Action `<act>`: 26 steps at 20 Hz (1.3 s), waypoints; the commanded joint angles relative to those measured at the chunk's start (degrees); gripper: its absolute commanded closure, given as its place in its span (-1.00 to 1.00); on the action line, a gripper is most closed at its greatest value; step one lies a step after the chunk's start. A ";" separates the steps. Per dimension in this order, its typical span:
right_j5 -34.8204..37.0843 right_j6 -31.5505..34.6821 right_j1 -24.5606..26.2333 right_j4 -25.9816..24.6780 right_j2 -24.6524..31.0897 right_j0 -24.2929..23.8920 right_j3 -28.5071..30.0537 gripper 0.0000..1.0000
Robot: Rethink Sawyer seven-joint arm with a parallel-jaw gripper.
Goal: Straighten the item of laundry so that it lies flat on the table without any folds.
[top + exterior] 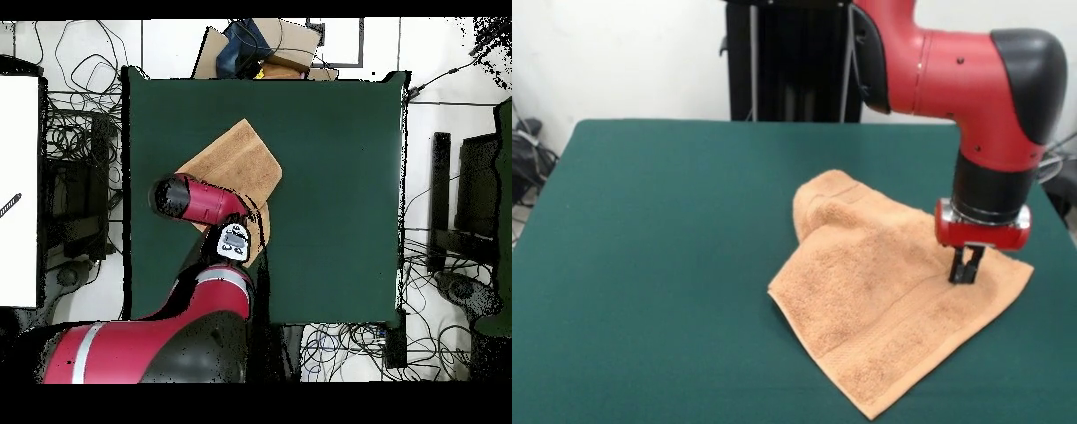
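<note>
The item of laundry (883, 309), a light orange-tan towel, lies on the right half of the green table (662, 265), turned like a diamond. Its far left corner (823, 205) is folded over and bunched, with a crease running toward the middle. My gripper (964, 279) stands upright over the towel's right corner, tips down on the cloth and closed together on it. In the overhead view the towel (236, 158) shows beyond the red arm (200, 200), which hides the gripper and the near part of the towel.
The towel's right corner lies close to the table's right edge (1055, 221) in the front view. Boxes (262, 45) and tangled cables (70, 130) surround the table (340, 200) on the floor.
</note>
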 commanded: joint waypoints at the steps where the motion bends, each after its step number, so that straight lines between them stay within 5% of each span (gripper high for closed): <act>1: -5.31 10.00 6.02 -2.57 5.77 -0.49 5.36 1.00; 10: -1.84 14.82 7.88 2.07 3.74 6.16 0.73 1.00; 26: -2.56 15.57 8.89 6.28 4.15 9.29 -0.62 1.00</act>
